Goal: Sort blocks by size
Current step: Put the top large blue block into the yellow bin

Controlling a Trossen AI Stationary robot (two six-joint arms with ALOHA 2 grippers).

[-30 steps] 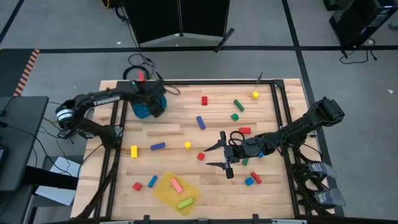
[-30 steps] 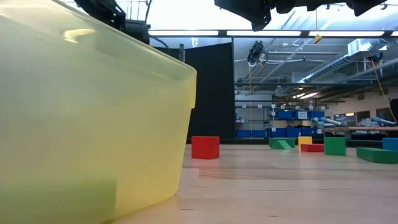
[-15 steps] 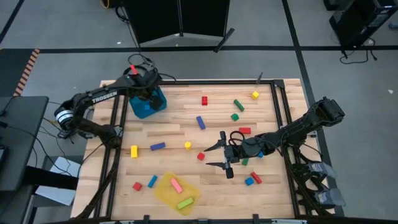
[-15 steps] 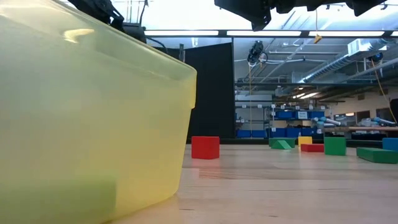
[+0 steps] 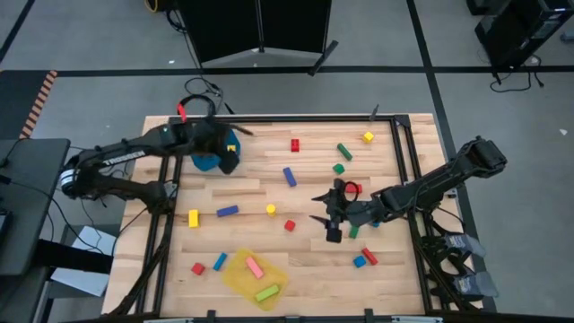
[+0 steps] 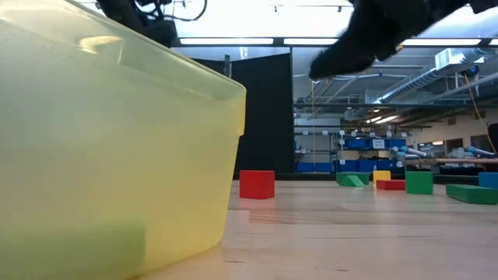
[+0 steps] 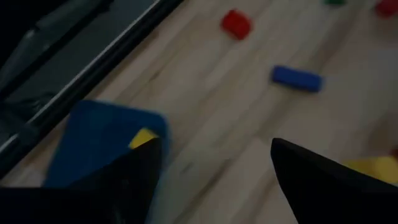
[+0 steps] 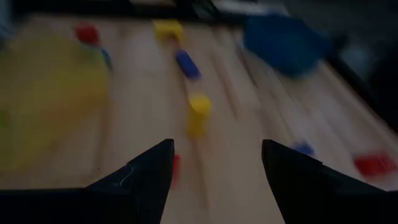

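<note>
Left gripper [image 5: 226, 154] gapes wide, seemingly empty, above the blue bin [image 5: 204, 161].

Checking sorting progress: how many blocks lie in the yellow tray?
2: a pink block near the middle of the yellow tray, and a green block beside it, closer to the rim. From above, none looks hidden.

From my station, layout as follows. Table [image 5: 269, 179]: bin [image 5: 208, 160] at the far left corner, tray [image 5: 242, 274] at the near edge, left of centre. Two blocks [image 5: 261, 280] lie in the tray; two more sit just left of it. The other blocks are scattered across the middle and far right of the table. Left gripper [image 5: 231, 154] hangs over the bin's right rim, fingers apart. Right gripper [image 5: 325, 213] sits right of centre, fingers spread, blocks close around it.
</note>
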